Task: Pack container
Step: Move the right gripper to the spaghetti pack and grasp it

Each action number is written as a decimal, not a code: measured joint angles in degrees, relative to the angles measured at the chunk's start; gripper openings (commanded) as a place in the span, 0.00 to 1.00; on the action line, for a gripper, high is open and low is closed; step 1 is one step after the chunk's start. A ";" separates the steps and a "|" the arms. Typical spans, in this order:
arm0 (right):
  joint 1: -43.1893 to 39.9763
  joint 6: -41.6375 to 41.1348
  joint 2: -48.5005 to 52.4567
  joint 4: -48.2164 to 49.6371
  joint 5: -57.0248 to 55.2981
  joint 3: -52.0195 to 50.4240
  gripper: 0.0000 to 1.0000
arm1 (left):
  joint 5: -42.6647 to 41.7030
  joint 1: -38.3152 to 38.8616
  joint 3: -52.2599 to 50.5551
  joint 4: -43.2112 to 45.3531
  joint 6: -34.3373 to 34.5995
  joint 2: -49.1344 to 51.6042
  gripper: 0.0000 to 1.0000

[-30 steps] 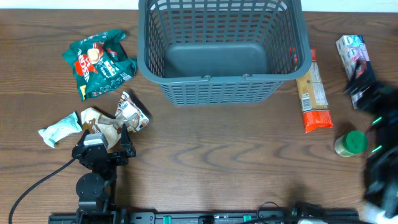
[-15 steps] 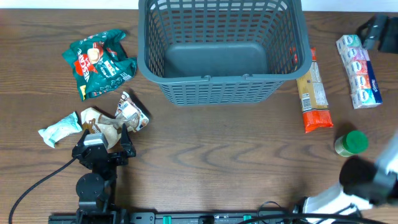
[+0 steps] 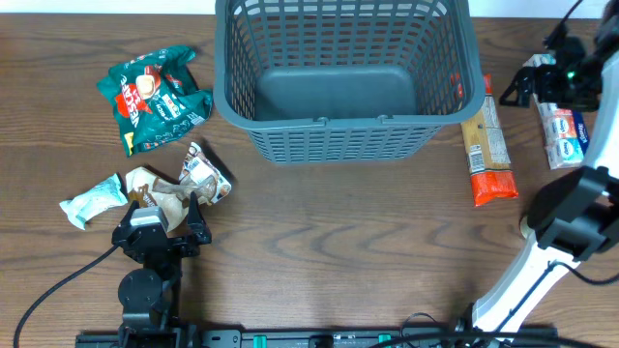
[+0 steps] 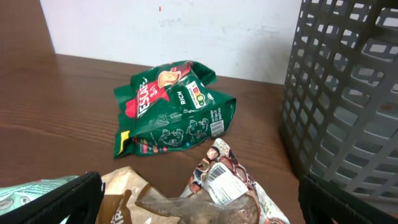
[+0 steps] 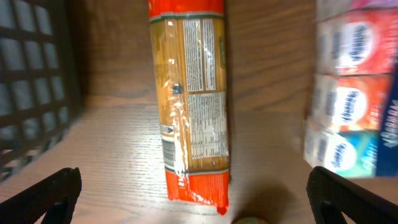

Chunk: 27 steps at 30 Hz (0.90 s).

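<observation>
The dark grey lattice basket (image 3: 343,82) stands empty at the back centre; its wall shows in the left wrist view (image 4: 348,93) and the right wrist view (image 5: 31,81). My left gripper (image 3: 162,211) is open, well above a brown packet (image 4: 143,202) and a patterned packet (image 4: 227,177). My right gripper (image 3: 546,82) is open and empty, held above the table between a long pasta packet (image 3: 486,145) and a tissue multipack (image 3: 561,121). The right wrist view looks down on the pasta packet (image 5: 189,106) and the tissue multipack (image 5: 354,106).
A green snack bag (image 3: 155,97) lies at the back left, also seen in the left wrist view (image 4: 174,109). A pale mint packet (image 3: 92,205) lies left of the left gripper. A green-lidded jar at the front right is mostly hidden by the right arm (image 3: 571,217).
My right arm has come down and moved left at the back right and now hovers by the pasta and tissue pack. The left arm and all items have not moved.
</observation>
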<state>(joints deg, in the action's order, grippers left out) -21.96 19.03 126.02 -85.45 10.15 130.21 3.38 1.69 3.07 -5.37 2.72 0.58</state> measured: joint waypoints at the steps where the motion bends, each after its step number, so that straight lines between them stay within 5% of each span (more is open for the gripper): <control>1: 0.24 0.20 0.63 0.92 -0.33 -1.05 0.99 | 0.00 0.00 0.00 0.00 0.00 0.00 0.99; 21: 3.82 1.11 2.19 24.17 -5.03 -31.06 0.99 | 0.00 0.00 0.00 0.00 0.00 0.00 0.99; 27: 3.87 1.18 2.19 25.70 -6.54 -33.11 0.73 | 0.00 0.00 0.00 0.00 0.00 0.00 0.99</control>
<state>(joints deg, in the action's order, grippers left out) -18.09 20.21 128.20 -59.75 3.62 97.10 3.38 1.69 3.07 -5.37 2.72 0.58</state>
